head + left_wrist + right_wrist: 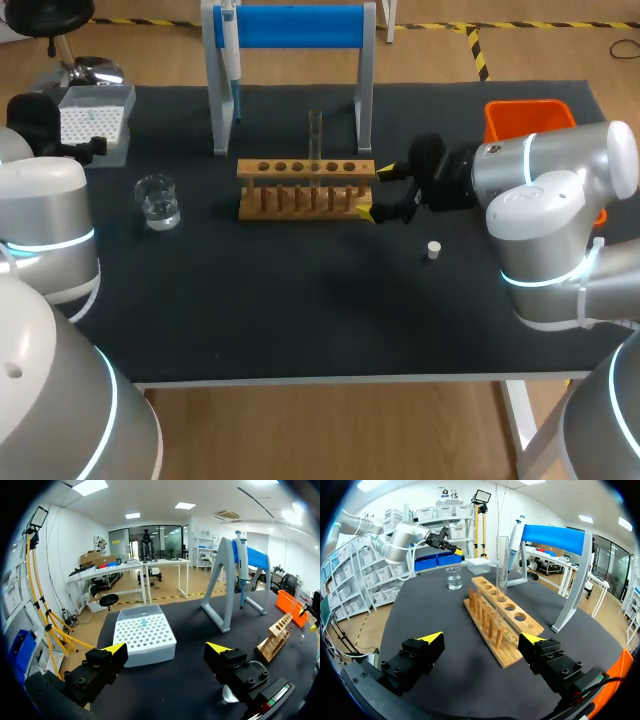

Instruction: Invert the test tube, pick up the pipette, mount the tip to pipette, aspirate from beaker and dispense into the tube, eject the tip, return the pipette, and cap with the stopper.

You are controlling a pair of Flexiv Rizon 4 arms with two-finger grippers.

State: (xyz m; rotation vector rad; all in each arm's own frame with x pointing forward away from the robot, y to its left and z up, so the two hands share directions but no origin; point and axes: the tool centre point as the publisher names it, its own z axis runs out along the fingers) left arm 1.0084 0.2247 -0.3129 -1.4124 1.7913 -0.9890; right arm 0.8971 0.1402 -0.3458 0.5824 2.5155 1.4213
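Note:
A clear test tube (315, 140) (502, 562) stands upright in a middle hole of the wooden rack (305, 188) (502, 615). My right gripper (375, 192) (482, 642) is open at the rack's right end, holding nothing. The pipette (230, 45) (241, 565) hangs on the blue-topped stand (290, 25). A beaker of water (158, 201) (453, 578) sits left of the rack. The white stopper (434, 250) lies on the mat in front of the right arm. My left gripper (167, 650) is open and empty, just short of the tip box (95, 120) (145, 637).
An orange bin (530, 118) (290, 607) stands at the back right corner. The black mat (320, 310) is bare in front of the rack. The stand's white legs (218, 100) rise directly behind the rack.

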